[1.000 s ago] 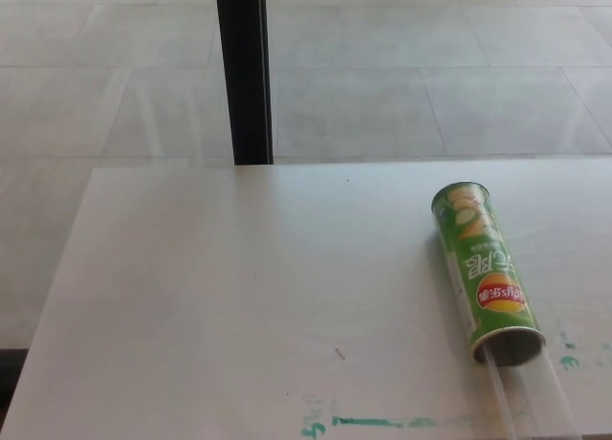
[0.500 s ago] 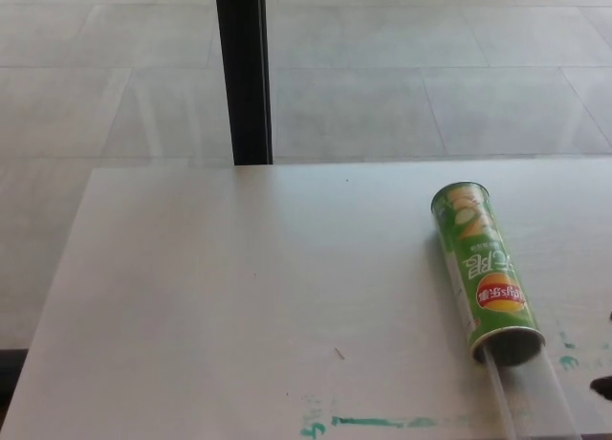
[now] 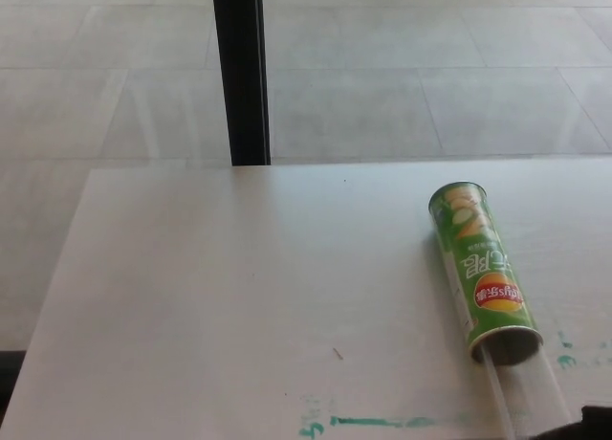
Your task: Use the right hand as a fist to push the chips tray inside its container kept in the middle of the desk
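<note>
One green chips container [image 3: 481, 273] lies on its side toward the right of the pale table [image 3: 239, 297], its closed end pointing away from the robot and its open mouth facing the near edge. From that mouth a clear chips tray [image 3: 528, 394] juts out toward the bottom of the head view, only partly housed, which leaves its free end as the face a fist could press on. At the bottom right corner a dark shape, apparently the right hand [image 3: 591, 425], edges into view just beside the tray's near end; too little of it shows to tell whether its fingers are curled or spread. The left hand is not in view. Lined up lengthwise with the robot's reach, the can seems placed so that a straight forward shove would slide the tray home, though a push off the axis could roll or skid the container. Green marker smears [image 3: 378, 422] mark the table's near edge, and a black post [image 3: 241, 72] stands beyond it.
</note>
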Robot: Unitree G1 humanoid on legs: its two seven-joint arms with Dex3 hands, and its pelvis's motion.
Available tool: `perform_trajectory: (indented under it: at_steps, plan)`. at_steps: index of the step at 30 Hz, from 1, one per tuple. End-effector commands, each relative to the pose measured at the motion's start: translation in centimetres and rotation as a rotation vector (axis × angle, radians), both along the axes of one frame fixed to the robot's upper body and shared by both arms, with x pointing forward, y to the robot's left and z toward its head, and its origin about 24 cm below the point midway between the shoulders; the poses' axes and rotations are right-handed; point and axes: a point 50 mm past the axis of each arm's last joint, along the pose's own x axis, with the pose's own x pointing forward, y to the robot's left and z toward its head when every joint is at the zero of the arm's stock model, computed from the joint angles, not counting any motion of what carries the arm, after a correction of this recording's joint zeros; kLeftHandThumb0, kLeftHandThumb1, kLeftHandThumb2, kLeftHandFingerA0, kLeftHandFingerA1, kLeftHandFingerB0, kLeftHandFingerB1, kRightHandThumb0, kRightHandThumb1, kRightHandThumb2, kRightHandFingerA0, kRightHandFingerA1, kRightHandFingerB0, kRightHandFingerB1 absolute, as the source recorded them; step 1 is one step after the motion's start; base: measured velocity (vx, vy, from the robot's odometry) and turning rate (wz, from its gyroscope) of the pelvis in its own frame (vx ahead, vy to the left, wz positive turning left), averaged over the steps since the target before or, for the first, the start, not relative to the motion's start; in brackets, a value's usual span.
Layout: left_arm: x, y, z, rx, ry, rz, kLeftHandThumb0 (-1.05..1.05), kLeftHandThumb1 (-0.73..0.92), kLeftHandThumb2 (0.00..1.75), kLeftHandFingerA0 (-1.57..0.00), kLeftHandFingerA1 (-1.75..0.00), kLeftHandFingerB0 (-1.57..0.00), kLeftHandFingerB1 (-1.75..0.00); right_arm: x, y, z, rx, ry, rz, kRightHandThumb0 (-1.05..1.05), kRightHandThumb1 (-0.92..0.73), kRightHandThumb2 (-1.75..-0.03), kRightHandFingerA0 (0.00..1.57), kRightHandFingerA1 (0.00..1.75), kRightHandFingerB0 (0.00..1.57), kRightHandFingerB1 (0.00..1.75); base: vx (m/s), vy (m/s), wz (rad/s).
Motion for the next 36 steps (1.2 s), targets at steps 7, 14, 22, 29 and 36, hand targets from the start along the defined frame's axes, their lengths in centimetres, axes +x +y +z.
perform_trajectory:
  at_steps: [7, 14, 22, 29, 36]
  plan:
    - [0.1, 0.7, 0.8, 0.032, -0.015, 0.008, -0.61, 0.74, 0.62, -0.54, -0.60, -0.46, -0.42, 0.1, 0.3, -0.9, -0.371, -0.037, 0.109, -0.54, -0.77, -0.63, 0.80, 0.66, 0.62, 0.48, 0.00, 0.000, 0.00]
    - [0.3, 0.8, 0.9, 0.029, -0.032, 0.024, -0.59, 0.74, 0.62, -0.53, -0.59, -0.46, -0.42, 1.1, 0.3, -2.1, -0.608, -0.111, 0.128, -0.58, -0.77, -0.64, 0.86, 0.73, 0.62, 0.51, 0.00, 0.000, 0.00]
    - [0.2, 0.7, 0.9, 0.022, -0.033, 0.025, -0.60, 0.73, 0.62, -0.52, -0.58, -0.45, -0.42, 1.8, 0.2, -2.3, -0.828, -0.118, 0.067, -0.58, -0.80, -0.63, 0.79, 0.66, 0.58, 0.47, 0.00, 0.000, 0.00]
    - [0.3, 0.8, 1.0, 0.029, -0.038, 0.015, -0.60, 0.73, 0.62, -0.53, -0.57, -0.45, -0.41, 2.4, -0.2, -3.3, -0.896, -0.124, 0.032, -0.57, -0.78, -0.63, 0.80, 0.69, 0.57, 0.48, 0.00, 0.000, 0.00]
    - [0.5, 0.8, 1.0, 0.026, -0.046, 0.029, -0.61, 0.72, 0.61, -0.53, -0.58, -0.47, -0.42, 2.7, -0.2, -4.9, -0.943, -0.107, 0.033, -0.61, -0.79, -0.63, 0.81, 0.74, 0.59, 0.48, 0.00, 0.000, 0.00]
